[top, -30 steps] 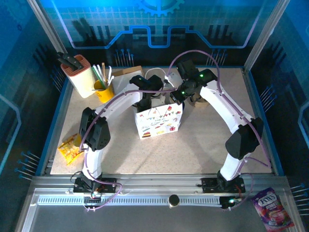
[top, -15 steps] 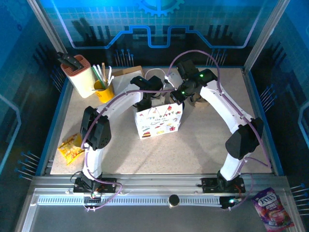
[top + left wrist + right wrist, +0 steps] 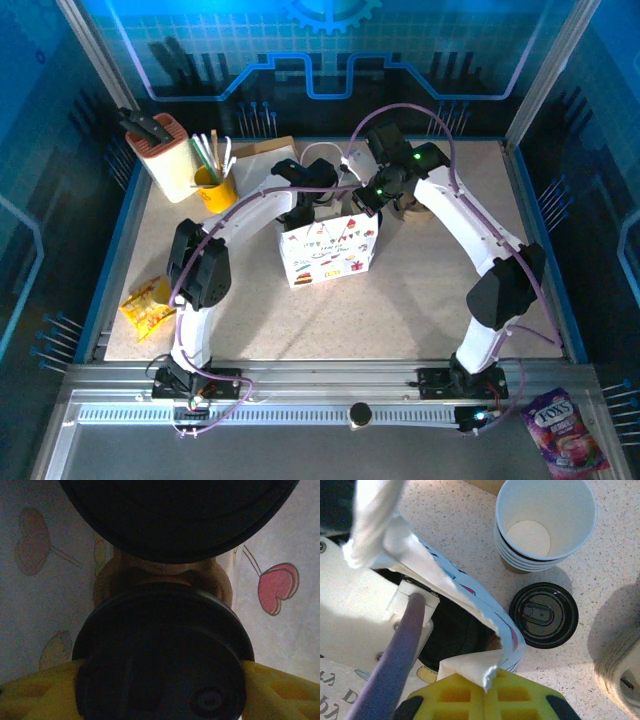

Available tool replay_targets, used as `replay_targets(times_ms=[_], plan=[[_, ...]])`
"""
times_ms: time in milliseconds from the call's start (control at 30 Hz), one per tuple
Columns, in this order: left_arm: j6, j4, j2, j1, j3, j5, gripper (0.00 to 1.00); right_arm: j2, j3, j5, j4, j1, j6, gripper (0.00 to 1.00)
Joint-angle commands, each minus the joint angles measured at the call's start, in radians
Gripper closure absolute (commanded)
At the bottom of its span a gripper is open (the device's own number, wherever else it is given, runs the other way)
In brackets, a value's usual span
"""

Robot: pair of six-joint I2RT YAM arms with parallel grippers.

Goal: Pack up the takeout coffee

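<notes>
Inside the white printed paper bag [image 3: 328, 250], a takeout coffee cup with a black lid [image 3: 162, 655] sits between the yellow fingers [image 3: 35, 692] of my left gripper [image 3: 160, 680], which grips it. A second black-lidded cup [image 3: 175, 515] stands just beyond it in the bag, with tan paper [image 3: 160, 575] showing between the two. My right gripper [image 3: 487, 690] is shut on the bag's torn white rim [image 3: 470, 667], at the bag's right side [image 3: 362, 205]. The left arm reaches down into the bag's mouth [image 3: 305, 210].
A stack of empty white-lined cups [image 3: 545, 525] and a loose black lid [image 3: 543, 615] sit on the table right of the bag. A beige ring [image 3: 620, 670] lies nearby. A knife block [image 3: 160, 150], a yellow straw holder [image 3: 215, 185] and a snack packet [image 3: 145, 305] are on the left.
</notes>
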Motion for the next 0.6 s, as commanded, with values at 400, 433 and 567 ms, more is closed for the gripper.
replay_targets(times_ms=[400, 433, 567], plan=[[-0.028, 0.017, 0.085, -0.007, -0.058, -0.003, 0.54, 0.026, -0.012, 0.001, -0.035, -0.002, -0.012, 0.93], [-0.028, 0.016, 0.083, -0.007, -0.058, -0.004, 0.54, 0.026, -0.013, -0.001, -0.033, -0.002, -0.012, 0.93], [-0.032, 0.013, 0.078, -0.007, -0.056, -0.008, 0.54, 0.028, -0.013, -0.001, -0.034, -0.002, -0.012, 0.93]])
